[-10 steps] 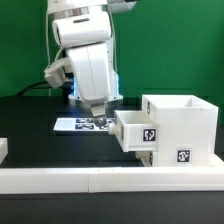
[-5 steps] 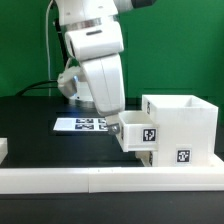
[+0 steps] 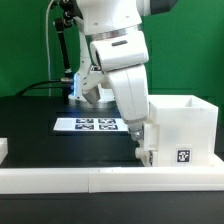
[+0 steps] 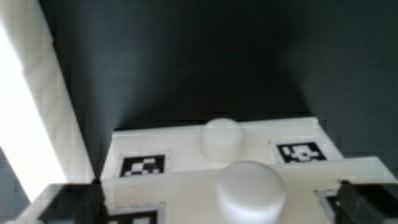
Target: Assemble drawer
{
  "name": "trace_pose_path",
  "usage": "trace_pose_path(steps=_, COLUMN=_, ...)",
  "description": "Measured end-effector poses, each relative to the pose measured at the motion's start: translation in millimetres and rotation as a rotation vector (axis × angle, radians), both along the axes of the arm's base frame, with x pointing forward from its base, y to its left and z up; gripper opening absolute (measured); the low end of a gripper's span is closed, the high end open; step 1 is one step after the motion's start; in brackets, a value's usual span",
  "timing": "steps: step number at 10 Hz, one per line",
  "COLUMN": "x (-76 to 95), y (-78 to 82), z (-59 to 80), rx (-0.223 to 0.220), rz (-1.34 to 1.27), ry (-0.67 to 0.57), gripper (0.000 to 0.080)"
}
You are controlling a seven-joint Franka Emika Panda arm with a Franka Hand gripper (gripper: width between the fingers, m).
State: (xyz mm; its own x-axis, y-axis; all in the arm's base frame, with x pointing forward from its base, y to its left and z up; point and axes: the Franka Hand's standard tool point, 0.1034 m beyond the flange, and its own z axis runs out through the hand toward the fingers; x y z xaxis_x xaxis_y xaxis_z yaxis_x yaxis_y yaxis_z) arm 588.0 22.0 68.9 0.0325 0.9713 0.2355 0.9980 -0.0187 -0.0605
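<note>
The white drawer case (image 3: pixel 188 122) stands at the exterior view's right, by the front rail. A tag (image 3: pixel 183 155) shows low on its front. My gripper (image 3: pixel 141 140) is pressed close against the case's open side and partly hides the upper tray there. In the wrist view, two white tray fronts fill the lower part: one rounded knob (image 4: pixel 221 138) sits between two tags, and a second knob (image 4: pixel 249 190) is nearer. My gripper (image 4: pixel 217 206) has dark fingertips (image 4: pixel 71 205) spread wide either side of the nearer knob, gripping nothing.
The marker board (image 3: pixel 88 124) lies flat on the black table behind my arm. A long low white rail (image 3: pixel 100 178) runs along the front edge and also shows in the wrist view (image 4: pixel 36 100). A small white piece (image 3: pixel 3 150) sits at the far left.
My arm has swung to the exterior view's right, toward the case. The tray that stuck out of the case has gone most of the way in with it and is now partly hidden behind my hand.
</note>
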Motion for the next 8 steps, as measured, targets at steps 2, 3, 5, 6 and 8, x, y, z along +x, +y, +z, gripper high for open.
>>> trace_pose_path(steps=2, x=-0.4, y=9.0, z=0.4, rx=0.001, rz=-0.017, ry=0.008, gripper=0.0649)
trace_pose_path(steps=3, x=-1.4, y=13.0, z=-0.6, rx=0.001, rz=-0.020, ry=0.011, gripper=0.0649)
trace_pose_path(steps=5, x=-1.1, y=13.2, z=-0.4, rx=-0.003, rz=-0.026, ry=0.013, gripper=0.0649)
trace_pose_path(steps=6, x=-1.2, y=11.0, z=-0.2, rx=-0.003, rz=-0.026, ry=0.017, gripper=0.0649)
trace_pose_path(steps=8, x=-1.1, y=-11.6, z=2.0, rx=-0.006, rz=-0.013, ry=0.038, gripper=0.0649)
